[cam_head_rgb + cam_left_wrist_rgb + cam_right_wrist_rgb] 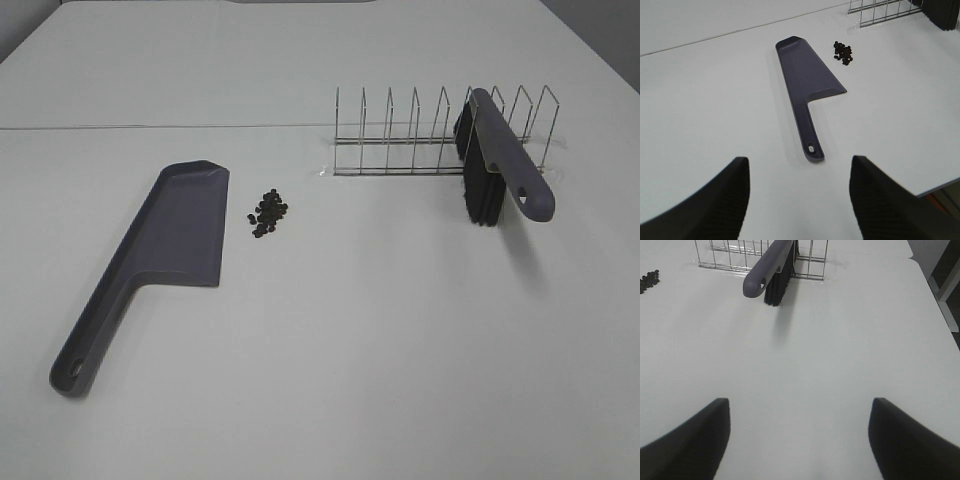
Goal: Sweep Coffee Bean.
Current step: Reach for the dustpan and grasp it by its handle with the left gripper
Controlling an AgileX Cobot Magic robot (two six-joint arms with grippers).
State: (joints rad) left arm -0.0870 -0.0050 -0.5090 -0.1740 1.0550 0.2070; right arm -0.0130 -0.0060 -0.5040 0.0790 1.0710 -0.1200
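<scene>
A loose cluster of dark coffee beans (268, 213) lies on the white table, just right of the grey-purple dustpan (160, 255), which lies flat with its handle toward the front left. A grey-handled brush (497, 160) with black bristles leans in the wire rack (440, 135) at the back right. Neither gripper shows in the high view. My left gripper (799, 200) is open and empty, hovering short of the dustpan (807, 87) handle end, with the beans (843, 52) beyond. My right gripper (799, 437) is open and empty, well short of the brush (771, 270).
The wire rack (760, 257) has several upright dividers. A seam (150, 126) crosses the table behind the dustpan. The table's right edge (932, 287) drops off beside the rack, and its near edge (940, 185) shows in the left wrist view.
</scene>
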